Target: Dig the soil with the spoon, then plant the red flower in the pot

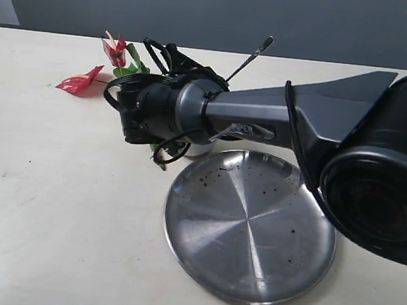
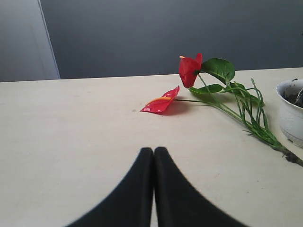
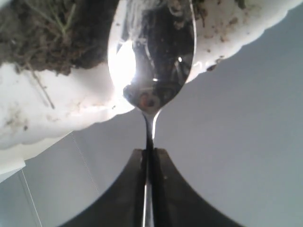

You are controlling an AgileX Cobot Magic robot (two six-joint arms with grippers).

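Observation:
The spoon (image 3: 151, 52) is held by its thin handle in my shut right gripper (image 3: 149, 152). Its shiny bowl sticks up in the air, clear of the white scalloped pot (image 3: 71, 111) and its dark crumbly soil (image 3: 52, 38). In the exterior view the right arm (image 1: 264, 115) covers most of the pot (image 1: 200, 150), and the spoon's bowl (image 1: 253, 55) sticks up behind it. The red flower (image 2: 189, 71) lies flat on the table beside the pot (image 2: 289, 113), one bloom (image 2: 161, 101) resting on the surface. My left gripper (image 2: 154, 151) hovers well above the table, shut and empty, short of the flower.
A large round steel plate (image 1: 250, 228) speckled with soil crumbs lies in front of the pot. The flower's stems (image 2: 246, 116) run toward the pot's base. A grey wall stands behind the table's far edge.

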